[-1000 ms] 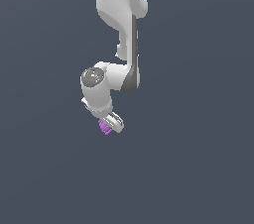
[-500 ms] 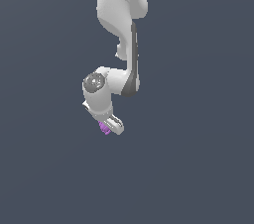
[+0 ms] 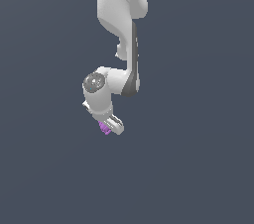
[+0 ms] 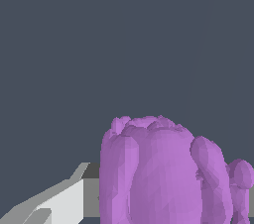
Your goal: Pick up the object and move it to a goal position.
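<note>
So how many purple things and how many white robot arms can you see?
Purple lumpy object: 1, at the end effector
White robot arm: 1
Total: 2

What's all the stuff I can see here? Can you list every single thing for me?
purple lumpy object: one, bright purple, ridged, at the tip of the pincer; fills much of the wrist view
background: plain dark grey-blue, no edges or other items visible
robot arm: one, white with dark joints, reaching down from the top of the exterior view
pincer: one, white and grey, closed on the purple lumpy object
</note>
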`<state>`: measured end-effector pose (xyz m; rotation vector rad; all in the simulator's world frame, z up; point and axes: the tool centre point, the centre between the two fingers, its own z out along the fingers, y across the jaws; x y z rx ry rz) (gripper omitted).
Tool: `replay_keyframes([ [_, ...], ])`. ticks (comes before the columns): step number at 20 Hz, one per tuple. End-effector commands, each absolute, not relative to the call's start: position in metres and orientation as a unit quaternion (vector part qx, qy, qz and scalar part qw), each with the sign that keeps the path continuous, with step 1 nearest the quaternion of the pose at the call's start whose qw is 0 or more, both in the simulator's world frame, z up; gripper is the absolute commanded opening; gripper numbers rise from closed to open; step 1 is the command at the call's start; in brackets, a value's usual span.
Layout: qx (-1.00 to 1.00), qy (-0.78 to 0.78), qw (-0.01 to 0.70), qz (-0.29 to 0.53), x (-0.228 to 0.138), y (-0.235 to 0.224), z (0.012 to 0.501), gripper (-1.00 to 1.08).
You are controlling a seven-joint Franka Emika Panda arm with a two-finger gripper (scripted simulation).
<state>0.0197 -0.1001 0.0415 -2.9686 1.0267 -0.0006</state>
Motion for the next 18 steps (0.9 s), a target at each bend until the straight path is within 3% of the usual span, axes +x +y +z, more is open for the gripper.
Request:
replay_keyframes([
  [1,-0.945,0.327,0.000,0.000,0.019,-0.098,0.043,-1.00],
  [10,-0.945,0.327,0.000,0.000,0.005,-0.068,0.061,-1.00],
  [18,-0.945,0.327,0.001,0.000,-0.024,-0.004,0.101,-1.00],
])
